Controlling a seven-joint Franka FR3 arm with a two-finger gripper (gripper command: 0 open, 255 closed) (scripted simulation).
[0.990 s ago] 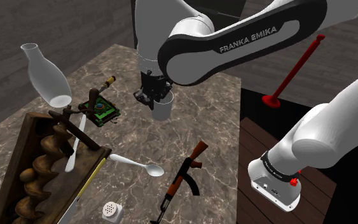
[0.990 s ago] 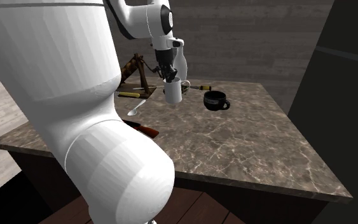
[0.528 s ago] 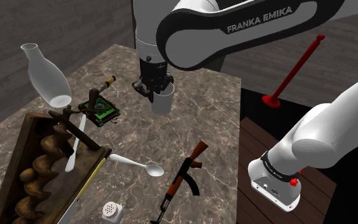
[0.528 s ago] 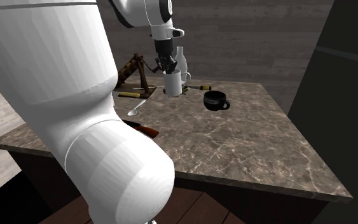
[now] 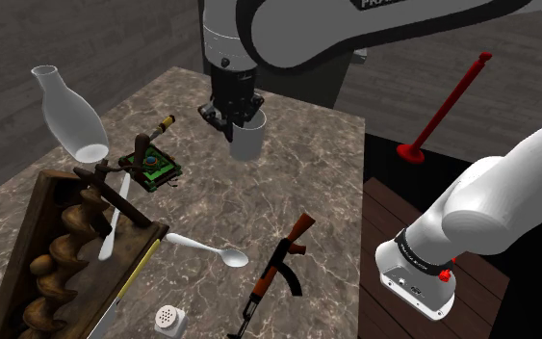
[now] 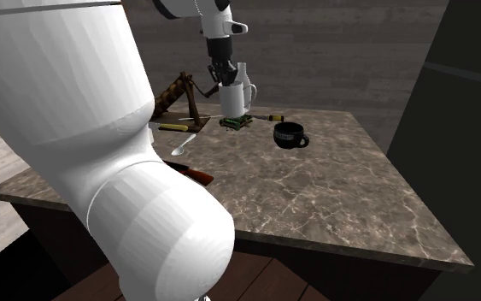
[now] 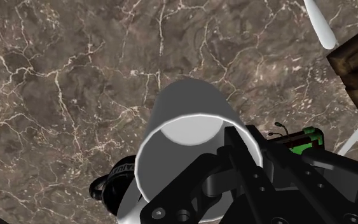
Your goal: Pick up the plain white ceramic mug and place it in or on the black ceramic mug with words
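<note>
My black gripper (image 5: 232, 116) is shut on the rim of a plain white mug (image 5: 247, 141), which hangs upright in the air above the brown marble table (image 5: 297, 183). In the second exterior view the white mug (image 6: 232, 100) hangs under the gripper (image 6: 223, 79), to the left of and higher than the black mug with words (image 6: 290, 135), which stands on the table. In the wrist view the white mug (image 7: 190, 127) is clasped at its rim by the gripper (image 7: 227, 151). The black mug (image 7: 110, 185) peeks out from beneath it.
A white vase (image 5: 66, 114), a green circuit board (image 5: 150, 167) and a wooden rack (image 5: 66, 250) are at the shoulder view's left. A white spoon (image 5: 211, 251), a toy rifle (image 5: 278, 270) and a small shaker (image 5: 169, 320) lie nearer. A red plunger (image 5: 447, 104) stands beyond the table's right edge.
The gripper has risen with the white mug in it, lifting it higher above the table. The black mug has stayed in place.
</note>
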